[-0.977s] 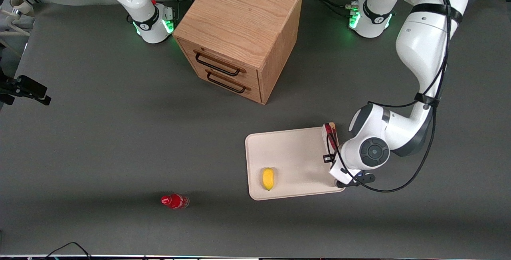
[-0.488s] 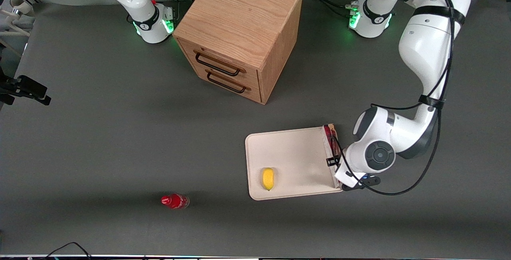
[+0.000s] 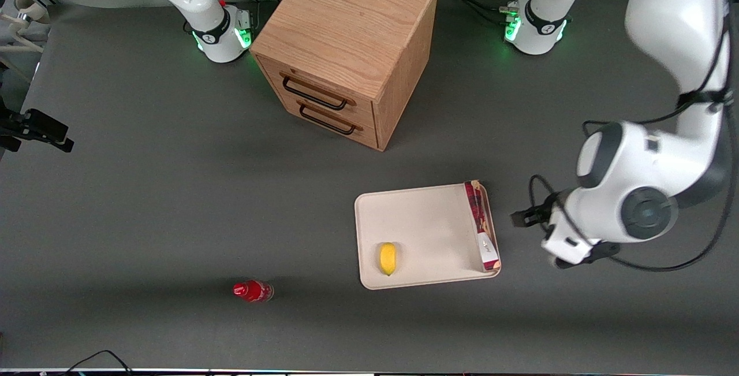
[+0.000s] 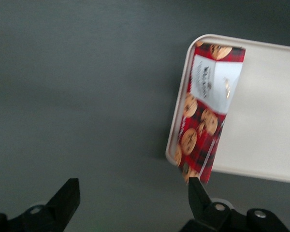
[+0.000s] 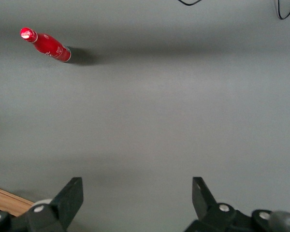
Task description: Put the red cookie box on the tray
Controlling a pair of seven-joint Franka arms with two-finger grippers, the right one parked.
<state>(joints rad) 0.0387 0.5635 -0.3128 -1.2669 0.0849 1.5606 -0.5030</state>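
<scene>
I see the red cookie box [image 3: 481,226] lying on the tray [image 3: 424,231] along its rim. My gripper [image 4: 133,205] hangs above the table beside the tray – fingers spread, holding nothing

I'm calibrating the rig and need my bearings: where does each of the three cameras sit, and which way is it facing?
Front view: high above the table, looking down at the tray, the red cookie box, the cabinet and both arms.
Left wrist view: on the working arm, looking down past the open gripper at the box and the tray's edge.
Right wrist view: on the parked arm, looking down at bare table and the red bottle; its own fingers show.
Front and left wrist views share the box and tray.
</scene>
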